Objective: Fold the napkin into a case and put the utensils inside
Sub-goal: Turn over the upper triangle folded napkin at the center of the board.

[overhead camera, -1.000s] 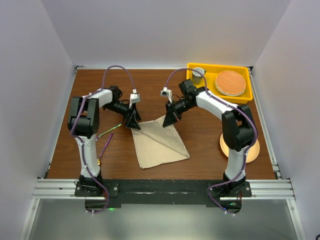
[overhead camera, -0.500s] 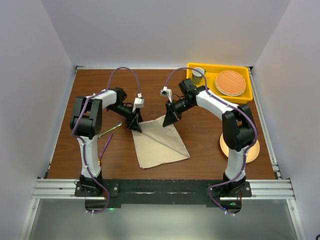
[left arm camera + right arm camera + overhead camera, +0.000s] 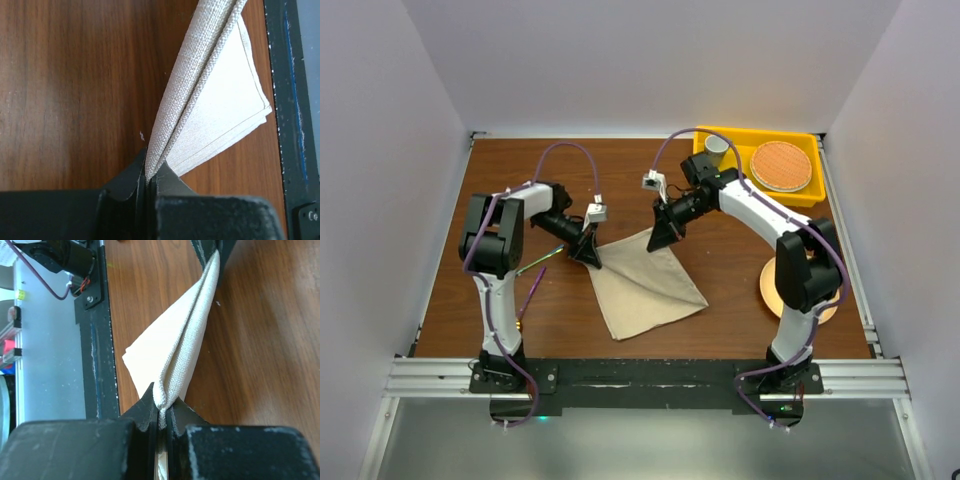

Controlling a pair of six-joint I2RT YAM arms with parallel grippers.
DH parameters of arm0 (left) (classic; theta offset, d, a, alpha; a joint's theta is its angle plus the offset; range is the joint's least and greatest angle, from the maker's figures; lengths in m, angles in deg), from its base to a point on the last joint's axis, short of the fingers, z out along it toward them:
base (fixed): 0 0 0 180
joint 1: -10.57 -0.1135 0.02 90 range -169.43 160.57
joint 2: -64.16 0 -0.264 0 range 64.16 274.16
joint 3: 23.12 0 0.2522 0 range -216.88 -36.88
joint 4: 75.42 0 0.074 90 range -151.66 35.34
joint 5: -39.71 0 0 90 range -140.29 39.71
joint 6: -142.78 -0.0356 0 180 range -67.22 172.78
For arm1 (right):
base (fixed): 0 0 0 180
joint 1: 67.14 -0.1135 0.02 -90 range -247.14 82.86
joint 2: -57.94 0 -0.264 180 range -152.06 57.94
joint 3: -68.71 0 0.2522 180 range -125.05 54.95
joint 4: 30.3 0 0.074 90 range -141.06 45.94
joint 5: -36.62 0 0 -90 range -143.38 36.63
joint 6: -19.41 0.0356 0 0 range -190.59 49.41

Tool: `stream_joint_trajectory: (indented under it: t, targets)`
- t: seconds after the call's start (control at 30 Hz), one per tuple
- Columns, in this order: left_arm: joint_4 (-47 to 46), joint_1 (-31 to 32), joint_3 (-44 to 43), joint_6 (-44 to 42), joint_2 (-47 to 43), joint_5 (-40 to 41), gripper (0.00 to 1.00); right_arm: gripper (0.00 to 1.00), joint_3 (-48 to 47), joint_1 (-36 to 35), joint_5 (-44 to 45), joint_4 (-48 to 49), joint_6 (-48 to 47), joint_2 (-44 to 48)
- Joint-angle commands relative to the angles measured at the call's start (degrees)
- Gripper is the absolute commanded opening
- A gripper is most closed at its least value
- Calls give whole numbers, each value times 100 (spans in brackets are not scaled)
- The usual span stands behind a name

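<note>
Top external view: the napkin (image 3: 645,285) lies folded at the middle of the brown table (image 3: 696,240), its near part flat on the wood and its far edge stretched between the two arms. The left gripper (image 3: 587,250) is clamped on the far-left corner and the right gripper (image 3: 662,236) on the far-right corner. Each wrist view shows its jaws pinched together on doubled cloth. The utensils (image 3: 535,285) lie on the table left of the napkin, beside the left arm.
</note>
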Motion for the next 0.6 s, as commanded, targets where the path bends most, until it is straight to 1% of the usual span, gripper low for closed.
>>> stream_joint_trajectory:
  t: [0.0, 0.03, 0.1, 0.13, 0.2, 0.23, 0.3, 0.43, 0.47, 0.5, 0.53, 0.57]
  targets:
    - [97, -137, -205, 162, -533, 114, 0, 0, -303, 88, 184, -78, -83, 621]
    - [-8, -137, -275, 520, -630, 149, 0, 0, -312, 123, 281, 88, 65, 682]
    - [-420, -154, -503, 935, -981, 298, 0, 0, -294, 272, 439, 326, 233, 919]
    - [-587, -154, -583, 1372, -1095, 394, 0, 0, -259, 308, 719, 631, 407, 1007]
    - [-1035, -154, -880, 1831, -1403, 702, 0, 0, -215, 439, 940, 958, 514, 1289]
    - [-1124, -154, -987, 2181, -1474, 790, 0, 0, -137, 475, 1185, 1334, 628, 1385]
    - [-1317, -146, -1311, 2438, -1589, 1106, 0, 0, -31, 562, 1380, 1713, 699, 1605]
    - [-1870, -119, -1629, 3114, -1641, 1825, 0, 0, 250, 642, 1916, 2837, 647, 1729]
    - [-2229, -110, -1656, 3212, -1676, 1958, 0, 0, 268, 703, 2126, 2997, 612, 1703]
    - [-2398, -84, -1691, 3231, -1703, 2142, 0, 0, 268, 730, 2189, 3155, 507, 1624]
    - [-2573, 3, -1691, 3239, -1738, 2527, 0, 0, 277, 756, 2268, 3479, 445, 1580]
    - [-3001, 30, -1682, 3257, -1799, 2705, 0, 0, 294, 800, 2408, 3647, 392, 1536]
